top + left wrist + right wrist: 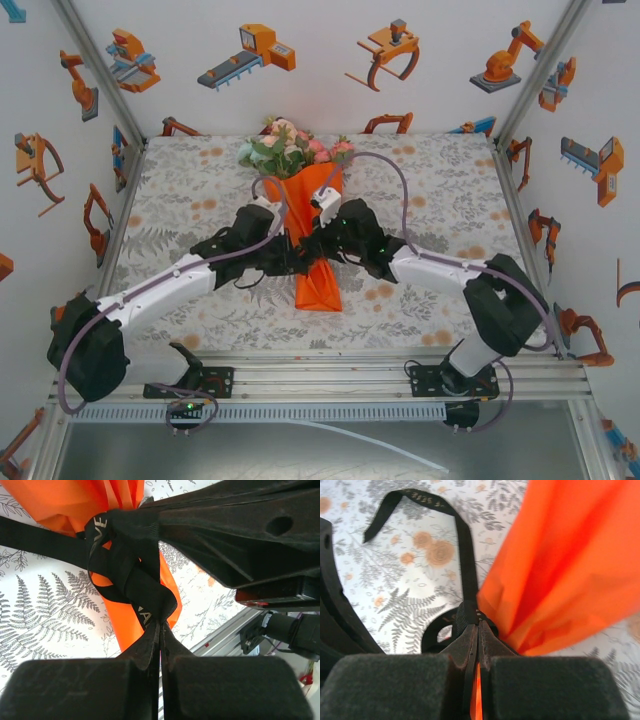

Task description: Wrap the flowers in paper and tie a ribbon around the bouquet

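The bouquet lies along the middle of the table, with the flowers (290,150) at the far end. The orange paper (318,282) wraps them in a cone that narrows toward me. Both grippers meet at the cone's waist. My left gripper (161,626) is shut on a loop of the black ribbon (131,582), which is knotted around the paper (125,622). From the other side my right gripper (478,625) is shut on the ribbon (466,555) right beside the paper (565,565). A free ribbon tail trails away across the cloth.
A fern-and-flower patterned cloth (450,190) covers the table, and an aluminium rail (330,375) runs along the near edge. The right arm's black body (240,535) hangs close above the knot. Purple-grey cables (403,195) arc over the table, and walls close in on three sides.
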Controlling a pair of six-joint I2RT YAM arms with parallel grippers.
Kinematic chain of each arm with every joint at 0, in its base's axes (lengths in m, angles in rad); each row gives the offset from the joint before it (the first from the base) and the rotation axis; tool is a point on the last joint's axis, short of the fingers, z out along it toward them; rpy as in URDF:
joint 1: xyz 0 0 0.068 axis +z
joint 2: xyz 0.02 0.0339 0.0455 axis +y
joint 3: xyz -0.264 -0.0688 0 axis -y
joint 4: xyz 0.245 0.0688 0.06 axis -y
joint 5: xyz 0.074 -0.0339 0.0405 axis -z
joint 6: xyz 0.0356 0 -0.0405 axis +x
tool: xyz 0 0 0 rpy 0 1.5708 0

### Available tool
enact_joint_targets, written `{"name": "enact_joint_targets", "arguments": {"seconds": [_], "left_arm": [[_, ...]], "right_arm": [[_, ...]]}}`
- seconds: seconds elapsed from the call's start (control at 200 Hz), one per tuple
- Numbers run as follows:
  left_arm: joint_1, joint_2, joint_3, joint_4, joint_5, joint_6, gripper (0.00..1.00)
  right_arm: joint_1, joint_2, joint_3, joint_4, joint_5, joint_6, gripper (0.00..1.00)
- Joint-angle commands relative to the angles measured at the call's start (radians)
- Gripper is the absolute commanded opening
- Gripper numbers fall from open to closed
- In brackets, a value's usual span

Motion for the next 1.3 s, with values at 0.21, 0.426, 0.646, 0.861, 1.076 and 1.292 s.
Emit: {"name": "enact_joint_targets", "arguments": {"seconds": [0.21, 0.426, 0.646, 0.861, 1.076, 1.292], "left_arm": [[0.021, -0.153, -0.023, 0.010, -0.075, 0.109, 0.43], [0.148, -0.102, 0.009, -0.032, -0.122, -0.028, 0.43], [0.215, 0.130, 0.084, 0.073, 0.177, -0.003, 0.42], [0.204, 0.271, 0.130, 0.121, 0.260, -0.017, 0.33], [0.204, 0.221, 0.147, 0.125, 0.267, -0.004, 0.00], [0.184, 0.195, 0.157, 0.140, 0.297, -0.003, 0.00]], "right_arm": [[-0.001, 0.023, -0.070, 0.070, -0.126, 0.090, 0.00], [-0.001, -0.018, -0.113, 0.053, -0.111, 0.090, 0.00], [-0.001, -0.019, -0.111, 0.053, -0.110, 0.092, 0.00], [-0.001, -0.012, -0.093, 0.032, -0.110, 0.081, 0.00], [-0.001, -0.009, -0.071, 0.034, -0.069, 0.072, 0.02], [-0.001, 0.037, -0.013, 0.114, -0.085, 0.122, 0.09]]}}
